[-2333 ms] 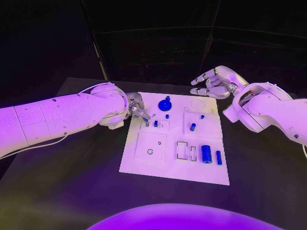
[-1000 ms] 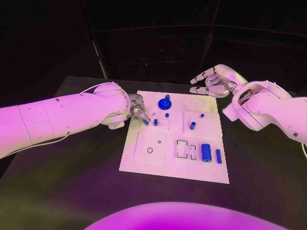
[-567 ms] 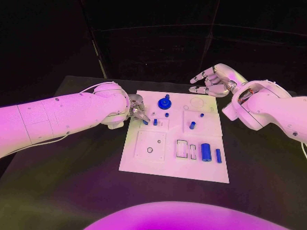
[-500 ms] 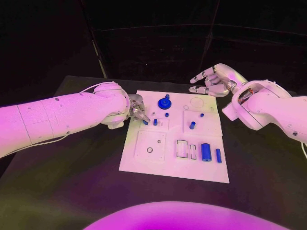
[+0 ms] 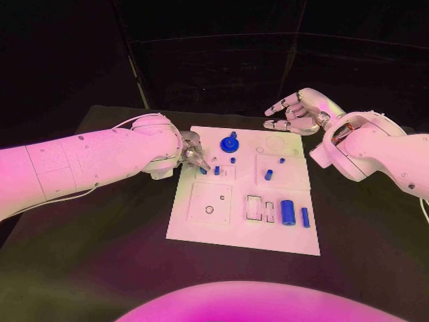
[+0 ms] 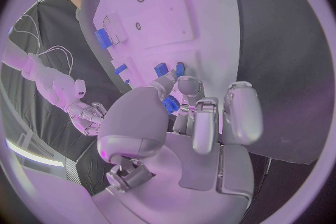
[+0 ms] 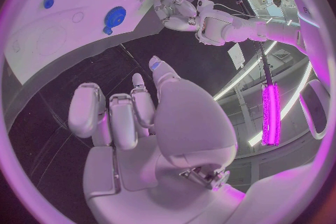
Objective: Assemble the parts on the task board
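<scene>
The white task board (image 5: 273,238) lies mid-table. My left hand (image 5: 192,155) sits at the board's far left edge, its fingertips pinched on a small blue part (image 5: 203,170) beside another blue peg (image 5: 216,171). In the left wrist view the thumb and a finger (image 6: 189,85) meet at the two pegs (image 6: 180,69). A blue knob (image 5: 230,144) stands just beyond. My right hand (image 5: 297,114) hovers over the board's far right corner, fingers curled and holding nothing. The right wrist view shows that hand (image 7: 133,117), the knob (image 7: 114,14) and my left hand (image 7: 175,11).
More blue parts are on the board: a peg (image 5: 269,176), a thick cylinder (image 5: 288,214) and a thin bar (image 5: 305,219) near the right edge. A round hole (image 5: 209,210) lies on the left. Black table surrounds the board.
A small blue part still shows at my left fingertips, as it did 2.3 s ago. My right hand has stayed in place. The left arm has hardly moved.
</scene>
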Robot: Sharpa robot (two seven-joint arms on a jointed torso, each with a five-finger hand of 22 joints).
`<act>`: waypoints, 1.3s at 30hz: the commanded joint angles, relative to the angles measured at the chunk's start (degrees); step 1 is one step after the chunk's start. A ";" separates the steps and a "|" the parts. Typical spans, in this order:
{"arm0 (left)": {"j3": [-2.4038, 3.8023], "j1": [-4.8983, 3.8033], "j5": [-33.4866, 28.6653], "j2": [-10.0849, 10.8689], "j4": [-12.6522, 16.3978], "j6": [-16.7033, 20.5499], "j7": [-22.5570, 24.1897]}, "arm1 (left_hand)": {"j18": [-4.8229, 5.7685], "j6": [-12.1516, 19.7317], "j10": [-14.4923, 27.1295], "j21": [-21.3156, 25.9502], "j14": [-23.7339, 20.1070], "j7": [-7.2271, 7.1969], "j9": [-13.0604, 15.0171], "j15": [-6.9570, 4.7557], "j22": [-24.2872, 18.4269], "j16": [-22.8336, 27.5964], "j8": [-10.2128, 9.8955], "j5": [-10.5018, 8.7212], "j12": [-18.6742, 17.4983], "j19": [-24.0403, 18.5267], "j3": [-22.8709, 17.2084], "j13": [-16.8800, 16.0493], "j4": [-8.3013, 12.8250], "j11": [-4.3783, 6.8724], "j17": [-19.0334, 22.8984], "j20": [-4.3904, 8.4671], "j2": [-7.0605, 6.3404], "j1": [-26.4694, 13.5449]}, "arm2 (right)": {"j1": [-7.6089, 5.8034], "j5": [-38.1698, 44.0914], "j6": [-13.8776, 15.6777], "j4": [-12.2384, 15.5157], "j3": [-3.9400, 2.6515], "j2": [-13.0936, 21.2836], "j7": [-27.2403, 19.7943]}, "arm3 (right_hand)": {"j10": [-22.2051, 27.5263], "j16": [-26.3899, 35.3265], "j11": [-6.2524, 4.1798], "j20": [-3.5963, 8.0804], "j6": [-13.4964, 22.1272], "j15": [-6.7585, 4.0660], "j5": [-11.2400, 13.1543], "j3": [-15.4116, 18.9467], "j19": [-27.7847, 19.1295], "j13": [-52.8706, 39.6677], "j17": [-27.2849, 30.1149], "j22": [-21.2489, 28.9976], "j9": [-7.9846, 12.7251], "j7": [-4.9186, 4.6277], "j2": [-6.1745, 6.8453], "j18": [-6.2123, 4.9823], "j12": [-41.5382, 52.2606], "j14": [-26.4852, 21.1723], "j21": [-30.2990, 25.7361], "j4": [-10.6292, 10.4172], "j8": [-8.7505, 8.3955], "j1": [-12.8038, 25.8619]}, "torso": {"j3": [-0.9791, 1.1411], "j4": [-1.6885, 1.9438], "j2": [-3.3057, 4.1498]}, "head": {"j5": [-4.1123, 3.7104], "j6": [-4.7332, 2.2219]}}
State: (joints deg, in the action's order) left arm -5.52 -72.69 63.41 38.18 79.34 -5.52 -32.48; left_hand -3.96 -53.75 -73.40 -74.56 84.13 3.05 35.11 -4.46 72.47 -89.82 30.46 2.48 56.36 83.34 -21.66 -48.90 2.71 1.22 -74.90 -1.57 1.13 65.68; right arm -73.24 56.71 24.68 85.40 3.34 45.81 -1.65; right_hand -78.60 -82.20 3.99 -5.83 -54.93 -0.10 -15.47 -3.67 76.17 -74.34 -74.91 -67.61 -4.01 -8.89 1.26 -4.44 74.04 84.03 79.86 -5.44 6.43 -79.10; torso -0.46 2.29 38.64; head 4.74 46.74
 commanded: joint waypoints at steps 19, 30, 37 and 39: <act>-0.14 0.12 0.17 -0.90 -1.34 -0.93 -2.22 | -0.25 -1.44 -0.28 0.14 5.87 -0.68 0.36 -0.57 0.26 -0.18 1.03 0.24 0.59 0.18 8.62 -0.13 -4.97 0.47 -15.10 0.38 -1.55 -5.90 | -0.11 -0.08 0.20 0.34 -0.04 0.08 -0.34 | 0.12 0.06 -0.05 -0.09 0.03 -0.28 1.91 0.99 0.08 -0.23 -1.33 -0.17 0.02 -0.07 -0.47 -0.31 0.18 3.07 -0.24 -1.07 0.33 0.85 | 0.00 -0.02 -0.01 | -0.48 -0.09; -0.14 0.12 0.17 -1.06 -1.81 -0.83 -2.30 | -0.23 -1.37 -0.22 0.14 5.87 -0.66 0.40 -0.57 0.38 -0.18 1.13 0.23 0.70 0.23 11.64 -0.20 -6.19 0.46 -15.10 0.38 -1.21 -5.99 | -0.11 -0.08 0.26 0.40 -0.04 0.17 -0.33 | 0.19 0.11 -0.05 -0.09 0.06 -0.28 2.11 1.18 0.05 -0.15 -1.27 -0.10 0.02 -0.07 -0.46 -0.32 0.10 3.06 -0.28 -1.26 0.34 1.01 | -0.01 0.02 -0.01 | -0.59 -0.08; -0.13 0.12 0.06 -0.89 -1.63 0.68 -1.44 | -0.19 -1.43 -0.27 0.02 5.87 -0.70 0.45 -0.58 0.61 -0.18 1.29 0.24 0.92 0.33 15.38 -0.35 -8.17 0.45 -15.10 0.38 -1.50 -7.17 | -0.11 -0.08 0.20 0.33 -0.04 0.15 -0.38 | 0.21 0.15 -0.05 -0.09 0.12 -0.28 2.22 1.53 0.06 -0.12 -1.23 -0.08 0.02 -0.06 -0.43 -0.32 0.08 3.06 -0.31 -1.60 0.36 1.35 | -0.06 -0.03 -0.01 | -0.60 -0.08; -0.12 0.12 -0.58 -0.54 -1.39 2.23 -0.64 | -0.28 -1.26 0.01 0.38 5.87 -0.68 0.44 -0.59 0.25 -0.18 1.27 0.23 0.53 0.20 16.24 0.12 -8.67 0.45 -15.10 0.39 -1.45 -7.29 | -0.11 -0.08 0.18 0.25 -0.04 0.09 -0.41 | 0.22 0.17 -0.05 -0.09 0.14 -0.27 2.21 1.73 0.05 -0.12 -1.21 -0.04 0.02 -0.05 -0.41 -0.33 0.08 3.05 -0.34 -1.79 0.37 1.53 | -0.07 -0.03 -0.04 | -0.59 -0.03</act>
State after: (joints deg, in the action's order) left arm -5.67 -72.53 63.31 37.42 77.76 -5.53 -33.94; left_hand -3.96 -55.19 -73.81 -74.55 83.95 2.05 35.48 -4.70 72.95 -89.82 31.58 2.50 57.19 83.49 -5.82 -49.06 -5.87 1.65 -74.90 -1.41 -0.29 58.79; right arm -73.25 56.71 24.72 85.59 3.34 45.96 -1.65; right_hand -78.60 -82.20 4.00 -5.83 -54.93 -0.10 -13.45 -2.10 76.17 -74.54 -74.95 -67.72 -4.01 -8.90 0.88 -4.44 74.04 84.03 79.86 -7.02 6.43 -77.95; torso -0.51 2.29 38.62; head 4.12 46.66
